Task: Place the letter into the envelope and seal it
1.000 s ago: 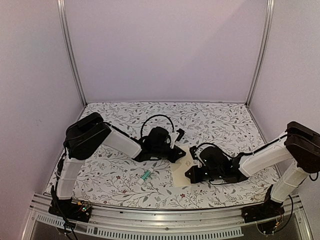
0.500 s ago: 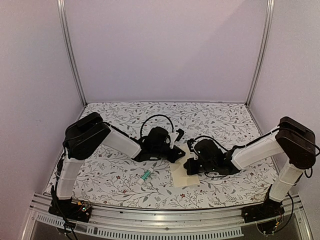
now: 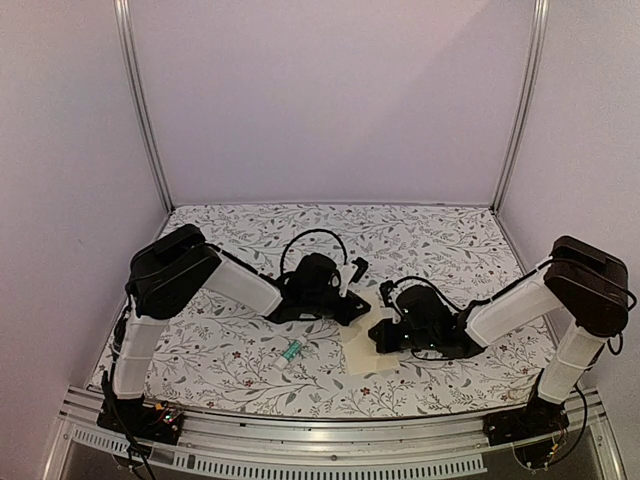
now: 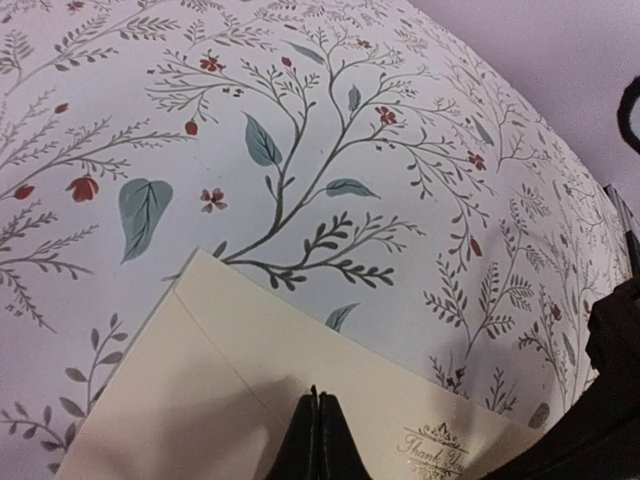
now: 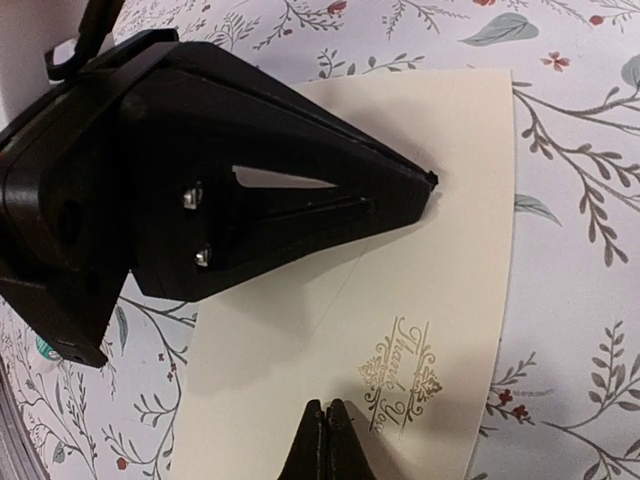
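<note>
The cream envelope (image 3: 362,348) lies flat on the floral table, its flap folded down along a faint diagonal seam, with a gold "Thank You" emblem (image 5: 400,372) on it. My left gripper (image 3: 356,306) is shut, its tips resting on the envelope's (image 4: 230,370) far part; its tips (image 4: 318,396) meet beside the seam. My right gripper (image 3: 379,334) is shut too, with its tips (image 5: 328,406) down on the envelope (image 5: 450,240) just beside the emblem. The left gripper's black body (image 5: 250,190) fills the right wrist view's upper left. The letter is hidden.
A small green-and-white tube (image 3: 290,351) lies on the table left of the envelope, near the front. Metal frame posts (image 3: 143,110) and pale walls close in the back and sides. A metal rail (image 3: 330,440) runs along the near edge.
My right arm has moved slightly away from the near edge, keeping its shut gripper over the envelope. The left arm and the envelope have stayed put.
</note>
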### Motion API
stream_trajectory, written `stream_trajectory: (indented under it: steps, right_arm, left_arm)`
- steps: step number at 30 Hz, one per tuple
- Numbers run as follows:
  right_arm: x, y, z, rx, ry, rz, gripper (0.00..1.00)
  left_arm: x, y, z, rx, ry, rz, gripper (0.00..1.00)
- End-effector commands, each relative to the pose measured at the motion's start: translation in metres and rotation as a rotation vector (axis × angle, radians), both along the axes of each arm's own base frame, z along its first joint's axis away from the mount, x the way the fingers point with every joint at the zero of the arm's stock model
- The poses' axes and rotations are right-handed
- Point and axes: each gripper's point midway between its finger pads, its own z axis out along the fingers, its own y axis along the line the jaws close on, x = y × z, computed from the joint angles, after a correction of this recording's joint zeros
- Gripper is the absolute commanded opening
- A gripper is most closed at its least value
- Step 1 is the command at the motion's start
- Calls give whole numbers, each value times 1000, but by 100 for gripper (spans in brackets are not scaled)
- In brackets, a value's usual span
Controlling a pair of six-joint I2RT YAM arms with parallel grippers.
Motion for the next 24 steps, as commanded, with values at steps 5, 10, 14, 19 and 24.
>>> stream_trajectory:
  steps: [5,10,14,19,24]
  right_arm:
    - [-48,-34,-35,-107,147,13,0]
    - [-39,-33,-38,-137,134,-18,0]
    - [-24,-24,-36,-156,124,-31,0]
    - [1,-15,-34,-158,107,-40,0]
    - [16,-6,-39,-164,107,-27,0]
  left_arm:
    - [-1,20,-29,101,50,27,0]
    - [-1,20,-28,99,50,27,0]
    - [-2,20,-28,98,51,25,0]
    - [-3,20,-28,97,54,24,0]
    - [-3,20,-28,96,54,20,0]
